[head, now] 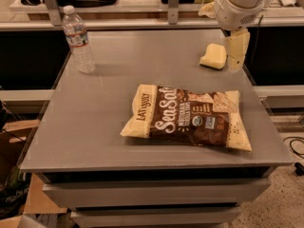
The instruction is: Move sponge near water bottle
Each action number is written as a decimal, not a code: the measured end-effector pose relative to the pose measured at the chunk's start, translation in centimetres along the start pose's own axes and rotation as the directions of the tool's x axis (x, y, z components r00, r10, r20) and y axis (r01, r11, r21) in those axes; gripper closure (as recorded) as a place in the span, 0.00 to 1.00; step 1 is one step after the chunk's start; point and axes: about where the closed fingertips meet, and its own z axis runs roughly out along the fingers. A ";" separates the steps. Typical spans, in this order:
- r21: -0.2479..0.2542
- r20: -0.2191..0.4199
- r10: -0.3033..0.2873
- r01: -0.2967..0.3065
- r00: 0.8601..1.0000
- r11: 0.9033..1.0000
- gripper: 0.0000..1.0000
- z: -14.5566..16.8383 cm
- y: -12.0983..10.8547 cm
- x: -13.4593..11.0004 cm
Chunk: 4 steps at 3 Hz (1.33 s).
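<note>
1. Sponge (pixel 213 56) is the piece to shift. Its goal, the water bottle (pixel 78 39), stands upright at ten o'clock on the tabletop (pixel 95 108), far to the left and well apart from it.
2. A chip bag (pixel 187 118) lies flat toward five o'clock of centre. A straight run from sponge to bottle looks to pass behind it.
3. At one o'clock the sponge lies flat on the tabletop, near the right edge.
4. Just beside the sponge, at its three o'clock, the hand (pixel 236 51) hangs pointing down from the white arm (pixel 237 4). It is wide open and does not hold the sponge.
5. The sponge likely handles as light, soft and springy, neither slippery nor fragile. A top-down pinch across its narrower middle seems best, firm enough that the squashed foam does not slip free.
</note>
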 end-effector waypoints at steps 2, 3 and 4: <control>-0.037 0.001 0.010 -0.010 1.000 0.999 0.00 4.5 -1.7 1.1; -0.048 -0.023 0.050 -0.051 0.998 0.998 0.00 6.4 -2.2 2.2; -0.053 -0.054 0.089 -0.092 0.995 0.994 0.00 7.9 -2.5 3.5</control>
